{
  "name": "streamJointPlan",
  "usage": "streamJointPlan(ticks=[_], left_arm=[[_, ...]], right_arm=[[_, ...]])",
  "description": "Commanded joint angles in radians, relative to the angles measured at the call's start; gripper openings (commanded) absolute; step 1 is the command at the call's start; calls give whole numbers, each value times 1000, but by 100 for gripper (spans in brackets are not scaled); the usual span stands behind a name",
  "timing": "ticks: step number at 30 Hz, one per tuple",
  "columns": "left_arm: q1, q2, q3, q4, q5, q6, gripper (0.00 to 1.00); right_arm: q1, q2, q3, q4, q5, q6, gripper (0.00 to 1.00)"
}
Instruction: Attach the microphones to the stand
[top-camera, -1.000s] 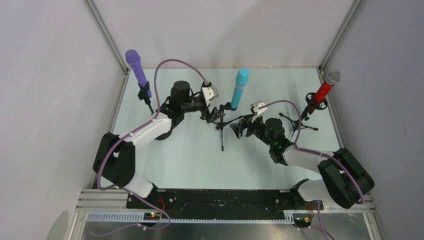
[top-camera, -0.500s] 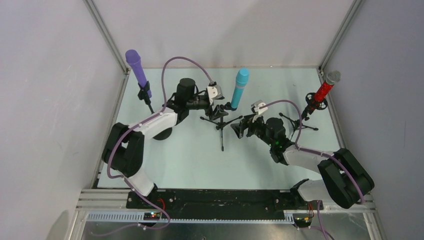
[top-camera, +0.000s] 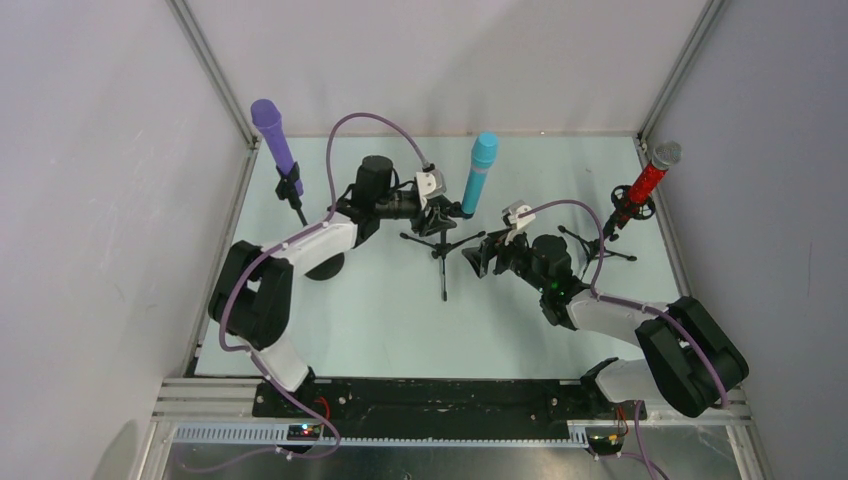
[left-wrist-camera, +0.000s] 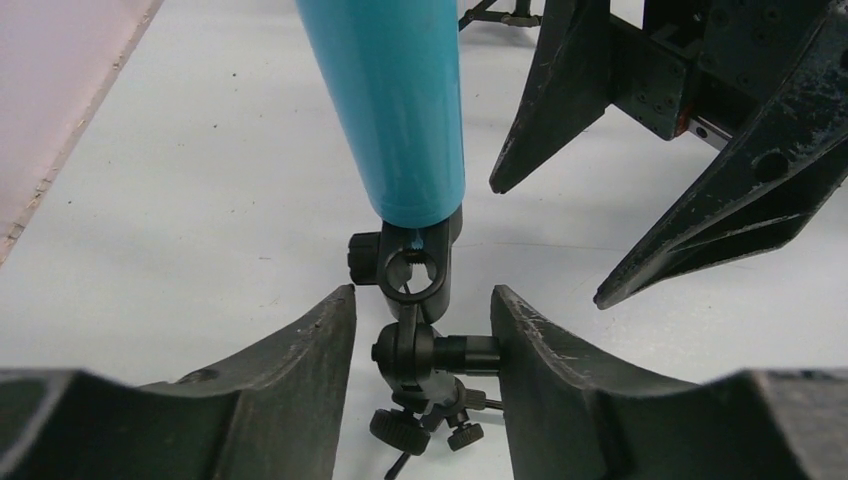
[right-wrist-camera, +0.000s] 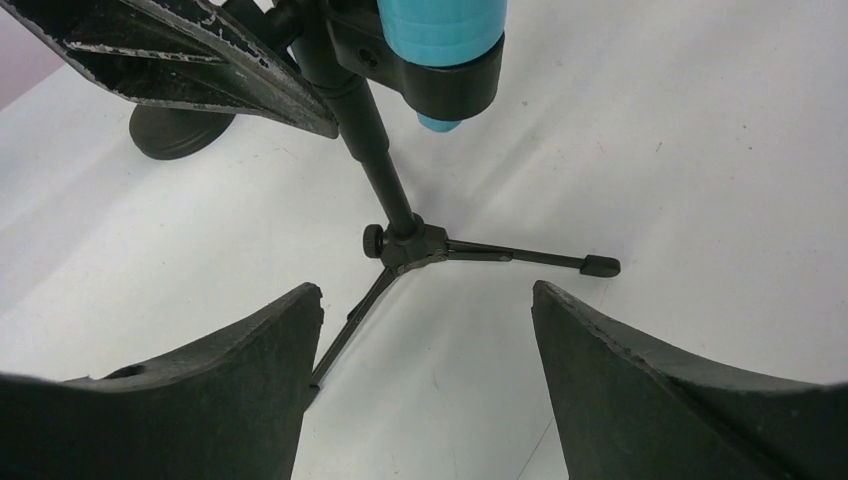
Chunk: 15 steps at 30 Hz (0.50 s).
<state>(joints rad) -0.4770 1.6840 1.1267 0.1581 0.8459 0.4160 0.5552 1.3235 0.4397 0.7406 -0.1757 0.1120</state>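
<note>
The teal microphone (left-wrist-camera: 395, 110) sits in the clip (left-wrist-camera: 415, 275) of the middle stand (right-wrist-camera: 385, 190); the purple microphone (top-camera: 273, 135) and the red microphone (top-camera: 648, 180) stand up at far left and right. The left gripper (left-wrist-camera: 422, 295) brackets the joint (left-wrist-camera: 415, 350) under that clip, not clenched; the right gripper (right-wrist-camera: 428, 288) is released, empty.

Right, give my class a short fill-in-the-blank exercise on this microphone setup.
1. The purple microphone stands at the far ____ corner of the table.
2. The microphone with the silver mesh head has a ____ body.
3. The left gripper straddles the stand just ____ the teal microphone.
Missing words: left; red; below.
</note>
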Motion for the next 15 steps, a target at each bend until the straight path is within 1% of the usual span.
streamJointPlan(ticks=[1,3,4,5,6,7,8,10,15], left_arm=[[11,10,41,-1,18,16,54],[11,5,36,-2,13,34,51],[10,3,33,-3,11,43,43],[11,-2,31,-5,9,50,38],[11,-3,30,-5,10,52,28],[11,-8,29,-6,11,57,24],[11,-11,27,-6,14,60,12],[11,-19,26,-7,18,61,5],[10,-50,25,-6,25,52,1]], right_arm=[[-6,-7,-2,8,-10,5,80],[-7,-8,-1,3,-10,5,80],[-7,-7,-2,0,-10,5,80],[-8,-8,-1,-1,-11,5,80],[-8,-8,-2,-2,-12,3,80],[-8,-8,-2,-2,-13,3,79],[-8,-7,-2,1,-15,1,79],[-8,-3,-1,4,-18,-2,79],[-5,5,-1,16,-31,-11,79]])
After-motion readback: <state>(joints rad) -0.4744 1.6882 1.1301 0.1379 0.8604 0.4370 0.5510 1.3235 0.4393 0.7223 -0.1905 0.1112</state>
